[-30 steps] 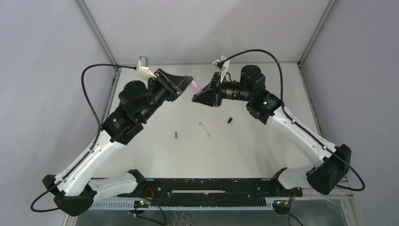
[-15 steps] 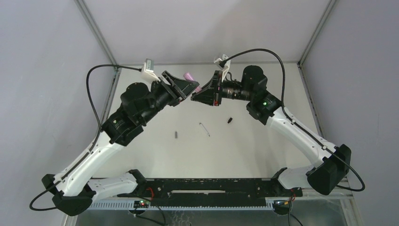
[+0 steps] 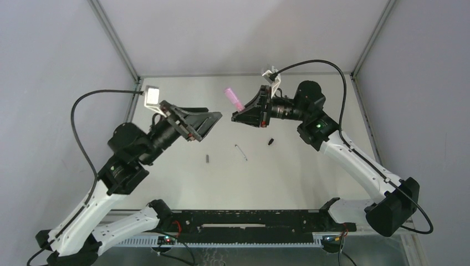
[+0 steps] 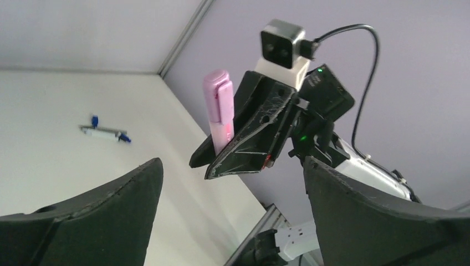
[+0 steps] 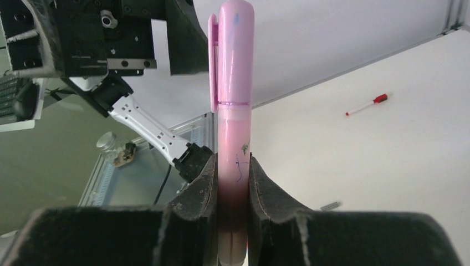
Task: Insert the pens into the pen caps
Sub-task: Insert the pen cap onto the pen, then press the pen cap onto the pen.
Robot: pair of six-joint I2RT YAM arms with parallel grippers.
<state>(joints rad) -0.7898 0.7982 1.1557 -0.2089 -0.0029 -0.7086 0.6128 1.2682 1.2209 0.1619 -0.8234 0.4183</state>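
The thick pink marker [image 3: 234, 98] stands clamped in my right gripper [image 3: 237, 115], which is shut on its lower barrel. In the right wrist view the gripper [image 5: 231, 162] squeezes the marker [image 5: 235, 138], and the pink cap [image 5: 233, 55] sits on its top end. My left gripper [image 3: 208, 125] hangs open just left of it, touching nothing. In the left wrist view the left gripper [image 4: 233, 162] has wide-spread jaws that frame the capped marker [image 4: 219, 111] from a distance. A thin grey-white pen [image 3: 241, 152] lies on the table.
A grey cap [image 3: 207, 158] and a dark cap [image 3: 270, 141] lie on the white table [image 3: 299, 177] near the thin pen. A blue-and-white pen [image 4: 104, 132] and a red pen [image 5: 367, 103] lie farther off. Frame posts stand at the table's back corners.
My left gripper has opened, let go of the pink cap and drawn back to the left and toward me. The right gripper has shifted slightly right, still holding the marker.
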